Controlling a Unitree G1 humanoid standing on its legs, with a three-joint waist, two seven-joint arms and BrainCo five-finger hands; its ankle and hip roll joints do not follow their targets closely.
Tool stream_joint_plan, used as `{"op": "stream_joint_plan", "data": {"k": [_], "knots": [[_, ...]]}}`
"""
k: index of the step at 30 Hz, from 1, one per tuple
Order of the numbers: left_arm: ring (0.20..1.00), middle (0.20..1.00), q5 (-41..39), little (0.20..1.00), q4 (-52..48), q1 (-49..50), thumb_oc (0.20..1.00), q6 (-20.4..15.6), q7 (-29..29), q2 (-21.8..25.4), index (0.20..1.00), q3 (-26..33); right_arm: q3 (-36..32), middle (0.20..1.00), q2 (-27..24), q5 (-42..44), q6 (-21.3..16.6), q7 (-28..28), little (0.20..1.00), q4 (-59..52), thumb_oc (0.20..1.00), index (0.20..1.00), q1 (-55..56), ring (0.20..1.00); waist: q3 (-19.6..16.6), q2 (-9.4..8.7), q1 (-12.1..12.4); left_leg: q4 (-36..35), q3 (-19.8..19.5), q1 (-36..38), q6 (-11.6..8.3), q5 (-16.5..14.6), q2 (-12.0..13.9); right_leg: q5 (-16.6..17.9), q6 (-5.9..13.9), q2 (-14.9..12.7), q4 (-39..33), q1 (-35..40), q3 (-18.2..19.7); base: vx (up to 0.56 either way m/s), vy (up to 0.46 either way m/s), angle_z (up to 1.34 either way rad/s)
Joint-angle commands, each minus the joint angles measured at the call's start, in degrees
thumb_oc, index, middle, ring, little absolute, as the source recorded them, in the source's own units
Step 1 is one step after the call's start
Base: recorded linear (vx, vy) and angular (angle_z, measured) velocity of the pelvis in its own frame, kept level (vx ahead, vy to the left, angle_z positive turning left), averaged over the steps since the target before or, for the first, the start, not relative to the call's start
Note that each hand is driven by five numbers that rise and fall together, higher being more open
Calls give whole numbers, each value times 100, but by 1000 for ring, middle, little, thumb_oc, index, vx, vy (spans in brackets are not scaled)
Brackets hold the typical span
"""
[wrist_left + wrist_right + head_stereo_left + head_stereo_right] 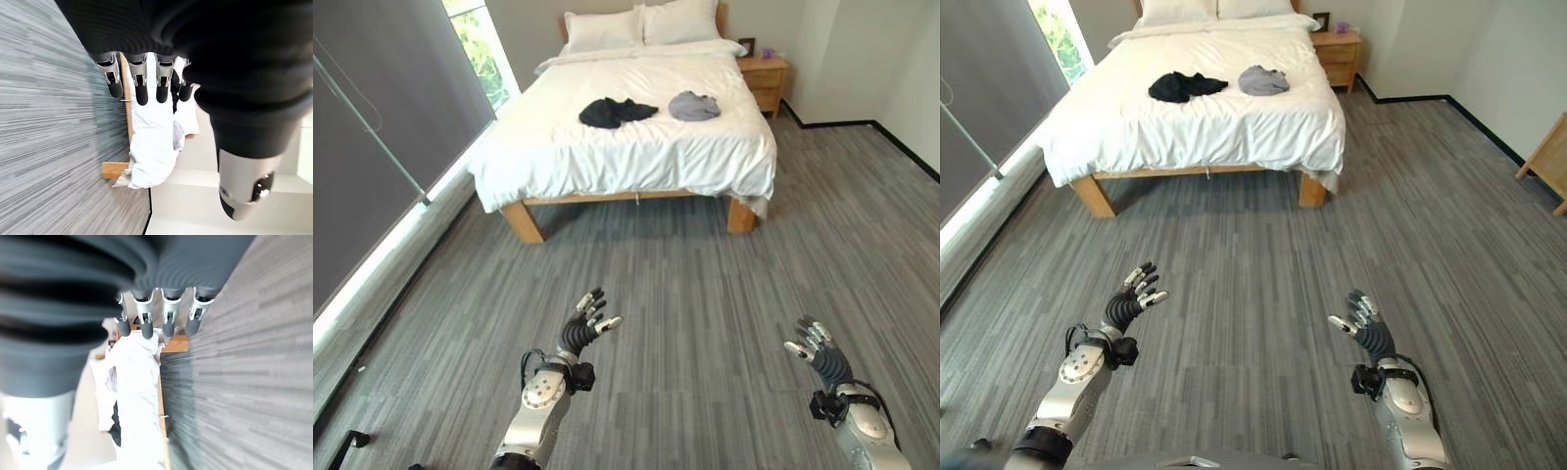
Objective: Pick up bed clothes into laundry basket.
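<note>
Two garments lie on the white bed (636,147) across the room: a black one (615,112) left of centre and a grey one (693,105) to its right. They show again as the black garment (1185,86) and the grey garment (1263,79). My left hand (587,326) hangs over the grey floor well short of the bed, fingers straight and empty. My right hand (816,349) is held out at the same distance, also open with nothing in it. In the left wrist view the fingers (141,83) point toward the bed (151,156).
A wooden nightstand (765,80) stands right of the bed's head, with two pillows (641,26) at the headboard. A window and dark blind (401,127) line the left wall. A piece of wooden furniture (1552,162) stands at the right edge. Grey plank floor (705,284) lies between me and the bed.
</note>
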Motion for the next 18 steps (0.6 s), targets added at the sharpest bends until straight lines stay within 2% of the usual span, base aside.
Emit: {"op": "stream_joint_plan", "data": {"k": [1,3,5,6,7,8,9,10,12,13,14,15,16,17,18], "knots": [[1000,1000,-274,1000,-140,-386,1000,-330,258,213,1000,406,-165,1000,-96,75,-480,32,1000,-416,1000,1000,-299,1000,40,-342,10,113,-276,-241,-315,169,45,202,790,-966,163,18,-259,50,126,-2],[1000,1000,-136,1000,-176,-433,1000,-357,335,277,1000,459,-138,1000,-201,-83,-476,12,1000,-524,1000,1000,-379,1000,116,-312,15,256,-324,-367,-216,52,-49,88,810,-1122,578,-153,-230,40,164,-3],[1000,1000,-56,1000,-237,-442,1000,-350,368,311,1000,503,-114,1000,-300,-285,-470,11,1000,-628,1000,1000,-443,1000,214,-265,23,365,-351,-427,-54,-100,-164,15,827,-1377,1482,-558,-146,52,257,-4],[1000,1000,54,1000,-272,-419,1000,-335,412,355,1000,534,-54,1000,-313,-436,-422,-26,1000,-667,1000,1000,-466,1000,386,-240,-26,444,-338,-338,143,-270,-305,506,921,-1652,2682,-1088,-5,46,247,-11],[1000,1000,55,1000,-273,-419,1000,-334,413,355,1000,536,-52,1000,-312,-438,-422,-27,1000,-667,1000,1000,-469,1000,376,-257,-11,448,-320,-351,153,-275,-325,488,931,-1676,2729,-1136,30,72,243,-19],[1000,1000,111,1000,-347,-425,1000,-301,460,373,1000,554,19,1000,-306,-488,-357,-71,1000,-714,1000,1000,-513,1000,527,-237,-66,485,-323,-258,237,-369,-370,699,956,-1720,3264,-1393,184,74,115,6],[1000,1000,97,1000,-335,-461,1000,-304,522,385,1000,556,75,1000,-270,-447,-336,-71,1000,-760,1000,1000,-544,1000,657,-199,-120,495,-348,-191,255,-403,-345,725,966,-1635,3674,-1683,302,311,100,5],[1000,1000,79,1000,-306,-541,1000,-307,580,392,1000,551,106,1000,-169,-226,-314,19,1000,-878,1000,1000,-531,1000,782,-186,-275,522,-281,1,178,-586,-297,608,929,-1588,3362,-2157,250,406,16,7],[1000,1000,81,1000,-382,-539,1000,-340,589,399,1000,565,88,1000,-207,-193,-304,55,1000,-929,1000,1000,-483,1000,827,-176,-378,496,-364,214,67,-797,-305,565,1011,-1643,2773,-2265,245,440,-68,-30],[1000,1000,96,1000,-327,-590,1000,-353,603,373,1000,552,79,1000,-236,-212,-312,31,1000,-898,1000,1000,-474,1000,847,-185,-433,510,-377,334,-17,-875,-301,667,1045,-1677,2294,-2309,168,406,-192,-2],[1000,1000,149,1000,-256,-676,1000,-364,618,340,1000,540,67,1000,-280,-262,-314,7,1000,-855,1000,1000,-486,1000,863,-262,-520,508,-326,522,-151,-923,-317,949,1069,-1704,1369,-2417,-26,467,-238,25],[1000,1000,189,1000,-233,-723,1000,-363,603,342,1000,534,56,1000,-314,-321,-296,-6,1000,-875,1000,1000,-474,1000,854,-258,-590,463,-337,724,-263,-1001,-258,1117,1141,-1657,825,-2381,-178,330,-189,3],[1000,1000,189,1000,-232,-724,1000,-363,603,341,1000,534,56,1000,-315,-321,-296,-6,1000,-875,1000,1000,-475,1000,864,-253,-597,461,-343,734,-265,-1000,-250,1125,1141,-1651,805,-2357,-191,524,-184,8],[1000,1000,241,1000,-225,-749,1000,-375,603,290,1000,498,37,1000,-314,-412,-285,-13,1000,-965,1000,1000,-472,1000,796,-241,-657,459,-358,987,-398,-1081,-142,1301,1285,-1712,638,-2448,-218,656,-303,21],[1000,1000,232,1000,-250,-750,1000,-376,575,230,1000,450,55,1000,-352,-377,-275,44,1000,-1066,1000,1000,-477,1000,740,-247,-715,874,-408,1056,-543,-915,-14,1364,1159,-1660,895,-2370,-375,658,-305,40]]}}
